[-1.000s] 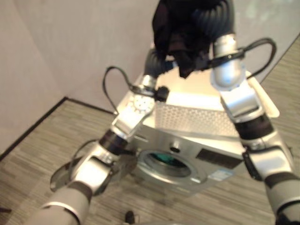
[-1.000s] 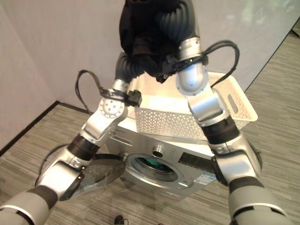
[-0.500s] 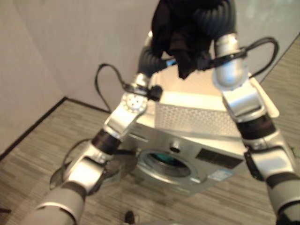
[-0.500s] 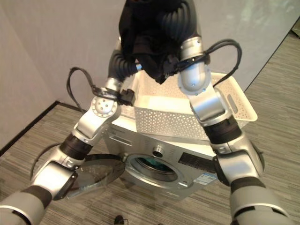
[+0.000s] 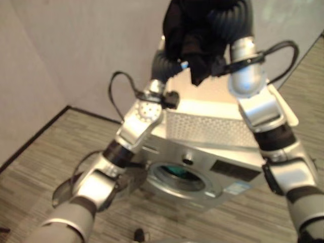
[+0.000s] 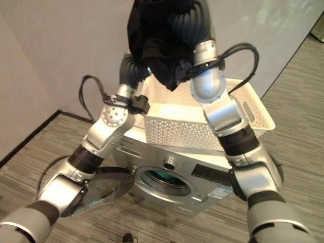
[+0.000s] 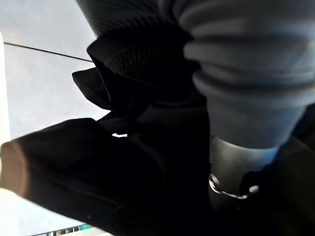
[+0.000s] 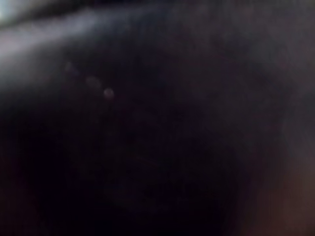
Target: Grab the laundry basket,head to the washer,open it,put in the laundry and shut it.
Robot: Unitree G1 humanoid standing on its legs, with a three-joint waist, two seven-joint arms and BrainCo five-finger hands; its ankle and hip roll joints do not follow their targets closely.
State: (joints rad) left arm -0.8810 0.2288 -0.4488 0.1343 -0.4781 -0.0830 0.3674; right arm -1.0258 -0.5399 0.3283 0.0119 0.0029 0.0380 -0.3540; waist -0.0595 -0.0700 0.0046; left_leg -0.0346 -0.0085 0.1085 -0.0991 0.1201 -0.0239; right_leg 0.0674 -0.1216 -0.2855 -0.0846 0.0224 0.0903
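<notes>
Above the white perforated laundry basket (image 6: pixel 202 124), both arms reach up into a bundle of black laundry (image 6: pixel 159 48) held high over it. Left hand and right hand are buried in the cloth, so fingers hidden, cannot tell their state. Basket sits on top of the silver front-loading washer (image 6: pixel 177 174); its round door (image 6: pixel 98 190) hangs open at lower left, drum opening visible, grey striped floor (image 6: pixel 30 167) around.
</notes>
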